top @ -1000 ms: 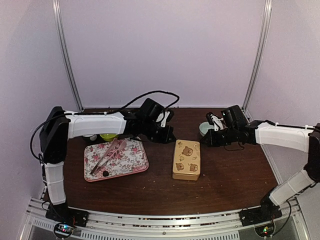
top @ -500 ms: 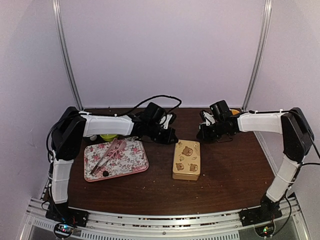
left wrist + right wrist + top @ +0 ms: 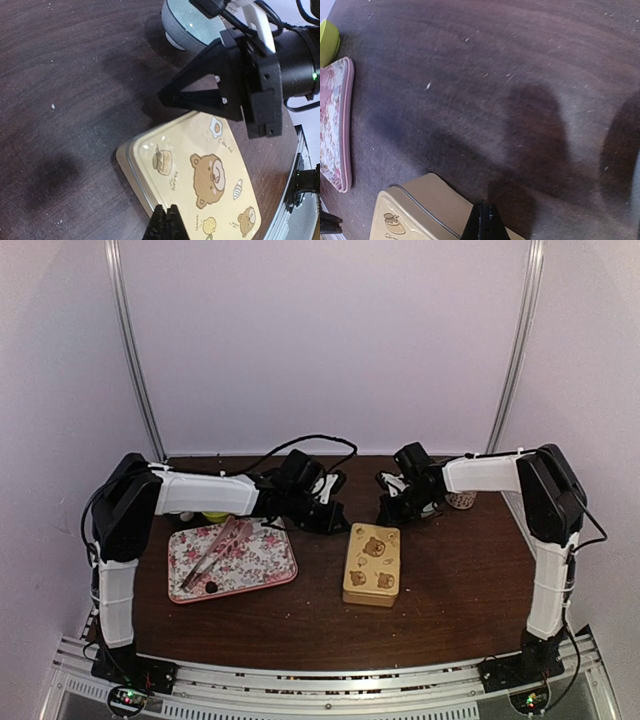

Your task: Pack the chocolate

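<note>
A cream tin [image 3: 372,562] with bear pictures lies shut at the table's middle; its lid shows in the left wrist view [image 3: 210,170] and a corner in the right wrist view [image 3: 415,210]. One small dark lump [image 3: 211,587], possibly chocolate, lies on the floral tray [image 3: 270,562] beside pink tongs [image 3: 220,548]. No other chocolate shows. My left gripper [image 3: 338,526] is shut and empty, its tips [image 3: 166,222] over the tin's far left edge. My right gripper [image 3: 383,514] is shut and empty, its tips [image 3: 484,222] at the tin's far right corner; it also shows in the left wrist view [image 3: 162,95].
A green bowl [image 3: 215,514] stands behind the tray, under the left arm, and shows in the right wrist view [image 3: 327,40]. A pale blue bowl [image 3: 187,22] sits behind the right gripper. A small brownish cup [image 3: 460,500] stands at the far right.
My right gripper has swung left, away from the pale blue bowl, to the tin's far right corner. My left gripper has shifted a little near the tin's far left edge.
</note>
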Tool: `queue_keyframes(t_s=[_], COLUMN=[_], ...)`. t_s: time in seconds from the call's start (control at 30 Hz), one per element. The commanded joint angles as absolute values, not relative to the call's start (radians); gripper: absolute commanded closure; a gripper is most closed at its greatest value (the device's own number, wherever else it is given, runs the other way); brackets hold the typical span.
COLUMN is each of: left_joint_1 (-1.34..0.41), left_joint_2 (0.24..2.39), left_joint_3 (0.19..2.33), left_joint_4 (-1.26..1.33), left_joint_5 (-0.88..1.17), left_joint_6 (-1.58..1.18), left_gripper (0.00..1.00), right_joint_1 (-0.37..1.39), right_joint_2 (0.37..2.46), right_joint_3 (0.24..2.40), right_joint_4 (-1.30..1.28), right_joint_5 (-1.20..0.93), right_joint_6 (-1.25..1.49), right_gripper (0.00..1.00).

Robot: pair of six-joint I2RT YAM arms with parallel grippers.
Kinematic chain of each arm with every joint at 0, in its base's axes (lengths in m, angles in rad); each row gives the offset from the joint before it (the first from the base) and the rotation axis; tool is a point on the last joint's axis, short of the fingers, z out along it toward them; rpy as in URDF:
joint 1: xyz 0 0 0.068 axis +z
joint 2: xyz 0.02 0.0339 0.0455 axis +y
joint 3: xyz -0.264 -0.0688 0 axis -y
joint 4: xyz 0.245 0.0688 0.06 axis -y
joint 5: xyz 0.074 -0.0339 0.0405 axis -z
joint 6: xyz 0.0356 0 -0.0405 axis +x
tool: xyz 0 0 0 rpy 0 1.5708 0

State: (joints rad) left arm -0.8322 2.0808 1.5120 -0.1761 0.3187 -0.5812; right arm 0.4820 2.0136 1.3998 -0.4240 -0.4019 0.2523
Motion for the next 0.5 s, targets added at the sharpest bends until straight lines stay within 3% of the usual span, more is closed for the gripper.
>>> queue_keyframes(t_s=[0.0,0.47], left_joint_1=[-0.833,-0.872], left_joint_2=[2.045,2.076], left_joint_3=[1.495,1.537], left_joint_4=[-0.115,-0.110], left_joint_5=[0.334,0.370], left_joint_6=[-0.577,-0.549], left_gripper=[1.00,1.00], right_joint_1=[0.532,0.515], right_joint_2=[1.953,1.656], right_joint_3=[1.334,1.151], right_joint_4=[-0.420,-0.371], right_joint_5=[-0.519,-0.436], right_joint_6=[0.248,0.284], right_gripper=[1.00,1.00])
